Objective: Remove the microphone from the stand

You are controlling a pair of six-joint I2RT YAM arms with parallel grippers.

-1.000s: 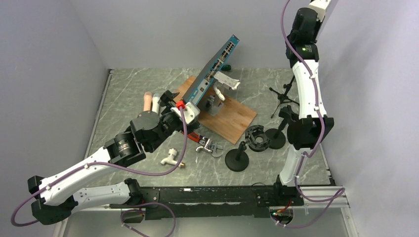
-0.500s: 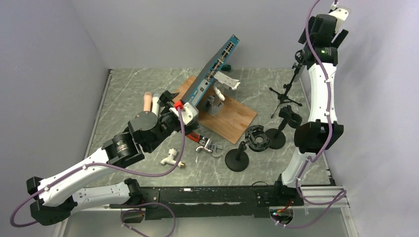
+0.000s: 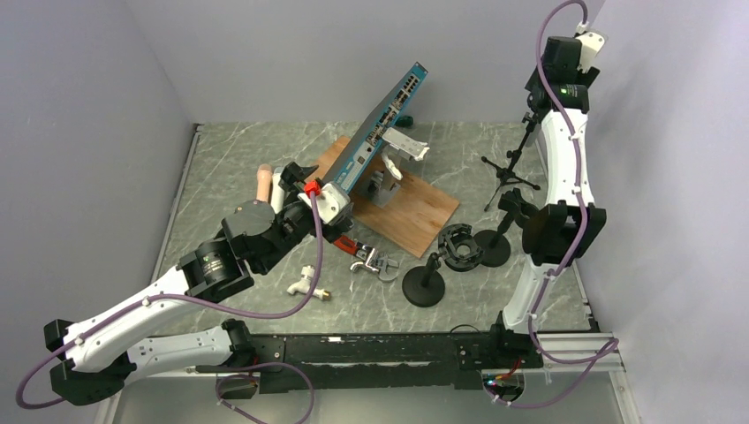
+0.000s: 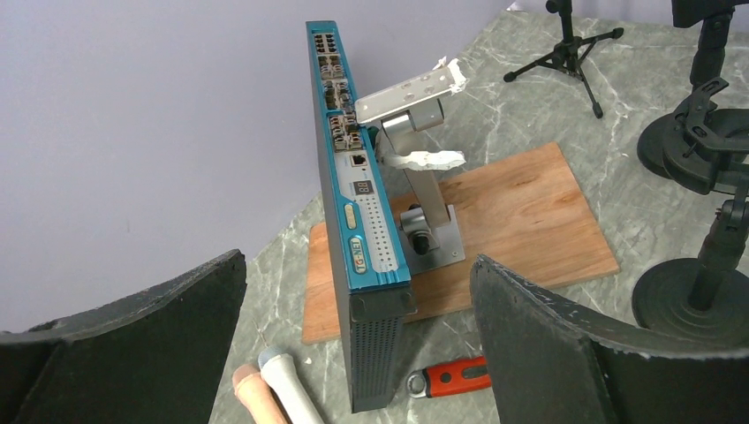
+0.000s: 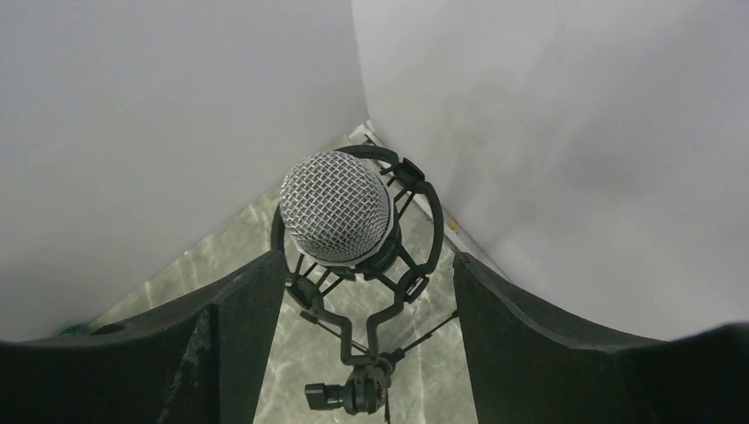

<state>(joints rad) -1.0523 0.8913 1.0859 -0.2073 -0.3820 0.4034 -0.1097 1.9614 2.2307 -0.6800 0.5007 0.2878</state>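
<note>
A: Nearest, at the right wrist?
B: Right gripper (image 5: 366, 274), jaws wide apart either side of mic (image 5: 336, 208), no contact. Silver mesh head, seated in black mount (image 5: 422, 247) atop stand (image 5: 353, 393).
A: Left gripper (image 4: 358, 265)?
B: Spread wide, holding nothing.
A: Beyond?
B: Grey marbled table (image 3: 230, 168), with stand at its far right corner. Pale grey walls (image 3: 291, 53) behind.
</note>
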